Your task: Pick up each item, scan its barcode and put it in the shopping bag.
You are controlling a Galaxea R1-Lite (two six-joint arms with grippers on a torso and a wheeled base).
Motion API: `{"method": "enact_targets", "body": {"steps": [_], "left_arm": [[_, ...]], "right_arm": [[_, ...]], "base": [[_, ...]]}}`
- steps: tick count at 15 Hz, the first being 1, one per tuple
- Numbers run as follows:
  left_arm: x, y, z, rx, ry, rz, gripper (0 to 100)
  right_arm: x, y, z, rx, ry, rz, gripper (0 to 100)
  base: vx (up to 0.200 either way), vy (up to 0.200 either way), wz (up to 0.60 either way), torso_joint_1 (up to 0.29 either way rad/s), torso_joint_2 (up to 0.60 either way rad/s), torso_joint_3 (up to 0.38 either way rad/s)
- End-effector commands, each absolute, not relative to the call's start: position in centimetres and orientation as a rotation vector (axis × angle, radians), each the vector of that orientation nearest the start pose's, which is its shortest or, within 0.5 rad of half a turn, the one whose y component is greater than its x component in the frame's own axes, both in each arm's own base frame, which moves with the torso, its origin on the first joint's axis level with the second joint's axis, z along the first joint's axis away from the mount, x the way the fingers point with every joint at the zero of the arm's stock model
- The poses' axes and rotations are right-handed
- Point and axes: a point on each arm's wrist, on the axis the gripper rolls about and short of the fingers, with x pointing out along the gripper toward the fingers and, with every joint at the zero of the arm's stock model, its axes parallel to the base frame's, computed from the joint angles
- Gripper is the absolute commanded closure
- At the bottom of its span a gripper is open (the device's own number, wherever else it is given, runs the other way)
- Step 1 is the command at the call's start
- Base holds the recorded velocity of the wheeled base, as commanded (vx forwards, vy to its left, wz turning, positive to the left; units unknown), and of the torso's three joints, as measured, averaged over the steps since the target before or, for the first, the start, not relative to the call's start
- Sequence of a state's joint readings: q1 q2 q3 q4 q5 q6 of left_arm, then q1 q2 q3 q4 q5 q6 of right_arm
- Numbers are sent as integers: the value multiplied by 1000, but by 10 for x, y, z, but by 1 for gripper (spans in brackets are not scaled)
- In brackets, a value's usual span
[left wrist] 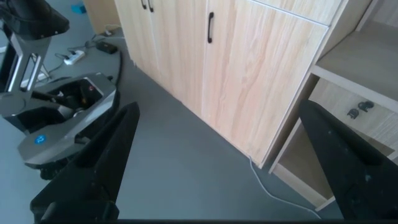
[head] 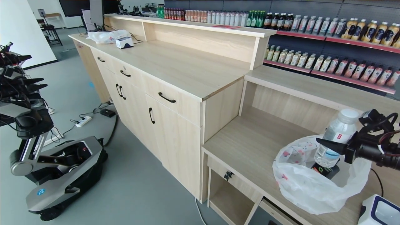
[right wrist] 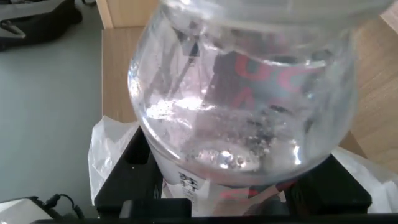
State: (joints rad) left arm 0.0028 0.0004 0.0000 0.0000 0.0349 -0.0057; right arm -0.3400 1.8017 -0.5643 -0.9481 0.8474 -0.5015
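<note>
A clear water bottle (head: 338, 132) with a white cap and a red-and-white label stands upright in my right gripper (head: 327, 146), which is shut on its lower half. Its base hangs in the mouth of the white plastic shopping bag (head: 307, 187) on the low desk. A dark item (head: 322, 170) with a green mark lies inside the bag under the bottle. In the right wrist view the bottle (right wrist: 242, 118) sits between the black fingers (right wrist: 134, 180). My left gripper (left wrist: 217, 109) is open with nothing in it, out over the grey floor in front of the cabinet doors.
A white barcode scanner (head: 378, 212) sits on the low desk (head: 250, 140) beside the bag. The long counter (head: 175, 65) carries another scanner (head: 124, 42) and a plastic bag (head: 106, 36). Another robot (head: 56, 172) stands on the floor. Shelves of drinks (head: 328, 62) line the back.
</note>
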Motion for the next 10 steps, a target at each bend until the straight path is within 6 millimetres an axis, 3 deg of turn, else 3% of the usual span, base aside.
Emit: {"method": "enact_targets", "body": {"steps": [1, 10], "left_arm": [[-23, 1, 75, -6, 0, 38, 0], [-23, 1, 75, -6, 0, 38, 0]], "right_arm": [[279, -89, 107, -286, 166, 537, 100], [287, -101, 73, -241, 224, 553, 100]], "base": [[0, 0, 0, 0, 0, 0], [0, 0, 0, 0, 0, 0]]}}
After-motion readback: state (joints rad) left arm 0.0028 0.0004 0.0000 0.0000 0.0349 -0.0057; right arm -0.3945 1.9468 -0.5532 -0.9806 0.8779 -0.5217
